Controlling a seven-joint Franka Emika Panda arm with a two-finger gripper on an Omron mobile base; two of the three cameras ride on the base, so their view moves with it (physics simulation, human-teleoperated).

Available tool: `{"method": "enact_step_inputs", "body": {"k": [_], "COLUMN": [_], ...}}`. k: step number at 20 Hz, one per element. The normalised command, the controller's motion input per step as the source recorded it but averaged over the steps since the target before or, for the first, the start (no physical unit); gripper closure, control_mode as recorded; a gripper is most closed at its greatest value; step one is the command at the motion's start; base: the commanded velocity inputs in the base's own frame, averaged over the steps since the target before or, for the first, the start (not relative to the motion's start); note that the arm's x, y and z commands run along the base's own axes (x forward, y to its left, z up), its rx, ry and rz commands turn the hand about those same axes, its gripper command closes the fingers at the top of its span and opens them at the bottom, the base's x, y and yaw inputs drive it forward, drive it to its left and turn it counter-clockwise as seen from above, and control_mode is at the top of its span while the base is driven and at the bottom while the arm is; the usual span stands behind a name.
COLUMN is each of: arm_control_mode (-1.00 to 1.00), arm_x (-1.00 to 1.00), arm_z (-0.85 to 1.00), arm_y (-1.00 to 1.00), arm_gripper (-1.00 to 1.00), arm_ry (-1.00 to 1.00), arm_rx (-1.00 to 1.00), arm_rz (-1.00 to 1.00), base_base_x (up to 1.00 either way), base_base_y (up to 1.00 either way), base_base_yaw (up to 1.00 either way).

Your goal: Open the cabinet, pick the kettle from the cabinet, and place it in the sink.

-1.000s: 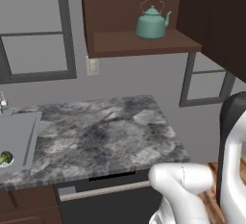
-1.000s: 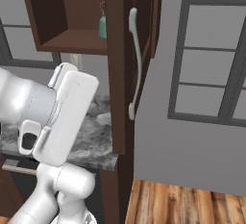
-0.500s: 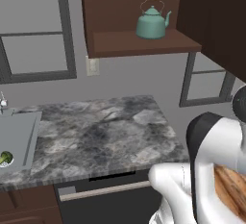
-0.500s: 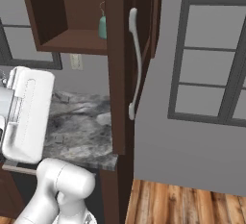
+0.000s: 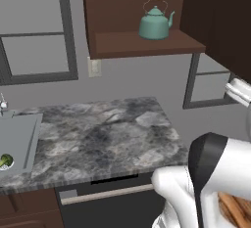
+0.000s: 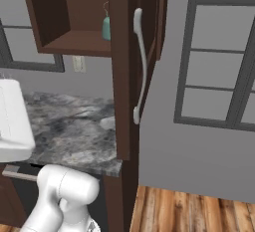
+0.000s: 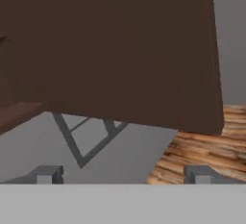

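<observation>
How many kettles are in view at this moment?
1. The teal kettle stands on the open cabinet shelf above the counter; the right base view shows its edge behind the swung-open door. Others could be hidden.

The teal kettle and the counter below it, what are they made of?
The small rounded teal-green kettle looks like enamelled metal: smooth, even colour, thin wire handle. The grey marbled counter looks like polished stone, veined and mottled. Both are renderings, so this is a guess.

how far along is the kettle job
Done: the cabinet door stands open. In hand: nothing; the gripper is open and empty, facing the door's brown panel. Left: the kettle sits on the shelf and must go into the sink.
</observation>
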Motion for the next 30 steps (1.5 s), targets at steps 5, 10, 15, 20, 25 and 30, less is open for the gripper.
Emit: {"method": "enact_step_inputs", "body": {"k": [5,10,15,20,25,30], "arm_control_mode": [-1.0,-1.0,-1.0,-1.0,-1.0,-1.0], "arm_x": [0.0,0.07,0.21,0.36,0.45,0.45], "arm_z": [0.19,0.18,0.18,0.19,0.14,0.01], "arm_y": [0.44,0.4,0.37,0.3,0.19,-0.01], "arm_gripper": [-1.0,-1.0,-1.0,-1.0,-1.0,-1.0], "arm_ry": [0.2,0.19,0.18,0.19,0.17,0.11], "arm_rx": [-0.19,-0.1,-0.03,-0.01,0.0,0.0], "arm_rz": [0.43,0.4,0.34,0.24,0.16,0.08], "base_base_x": [0.0,0.0,0.0,0.0,0.0,0.0], "base_base_y": [0.0,0.0,0.0,0.0,0.0,0.0], "base_base_yaw": [0.0,0.0,0.0,0.0,0.0,0.0]}}
